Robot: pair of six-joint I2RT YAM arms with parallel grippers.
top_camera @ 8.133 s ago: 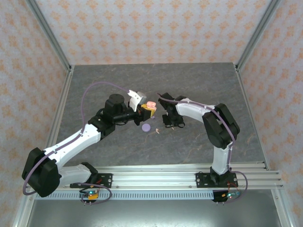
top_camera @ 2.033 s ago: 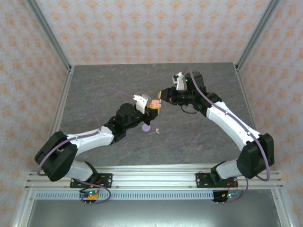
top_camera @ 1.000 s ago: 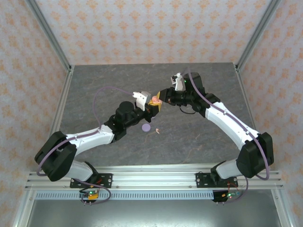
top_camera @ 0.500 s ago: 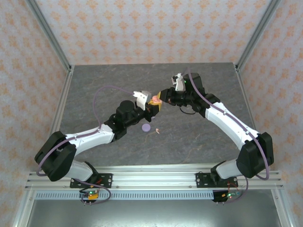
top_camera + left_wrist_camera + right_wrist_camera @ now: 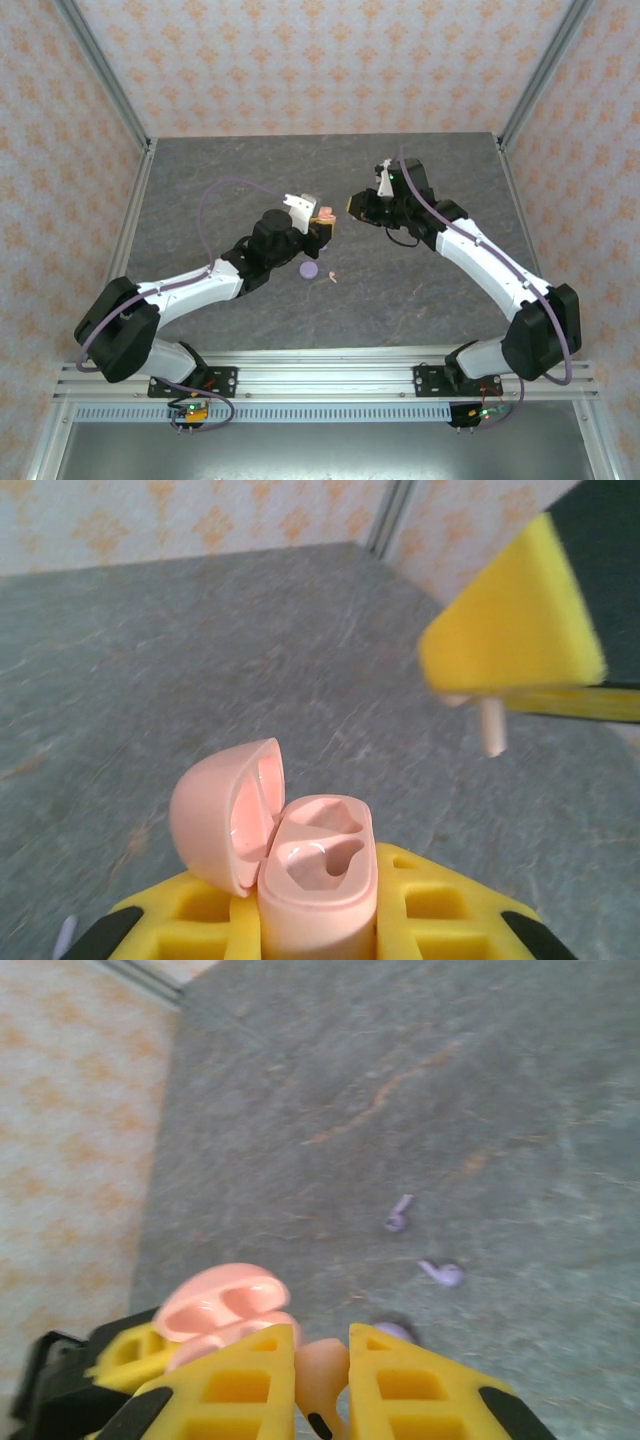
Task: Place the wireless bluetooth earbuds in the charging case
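My left gripper (image 5: 318,226) is shut on the pale pink charging case (image 5: 320,865), held upright with its lid (image 5: 222,815) flipped open to the left and both wells showing bare. My right gripper (image 5: 354,206) hovers just right of the case, apart from it, shut on a pale pink earbud (image 5: 322,1368). That earbud's stem (image 5: 491,727) hangs below the right gripper's yellow fingers (image 5: 510,630) in the left wrist view. Another pink earbud (image 5: 331,277) lies on the table. Two lilac earbuds (image 5: 399,1213) (image 5: 442,1273) lie on the table beyond the case (image 5: 218,1305).
A lilac round case (image 5: 309,269) sits on the grey table (image 5: 420,290) below the left gripper, next to the loose pink earbud. Patterned walls and metal frame posts (image 5: 104,75) bound the table on three sides.
The right gripper has drawn back to the right, away from the case it was nearly touching, with the pink earbud still in its fingers. The left gripper has hardly moved.
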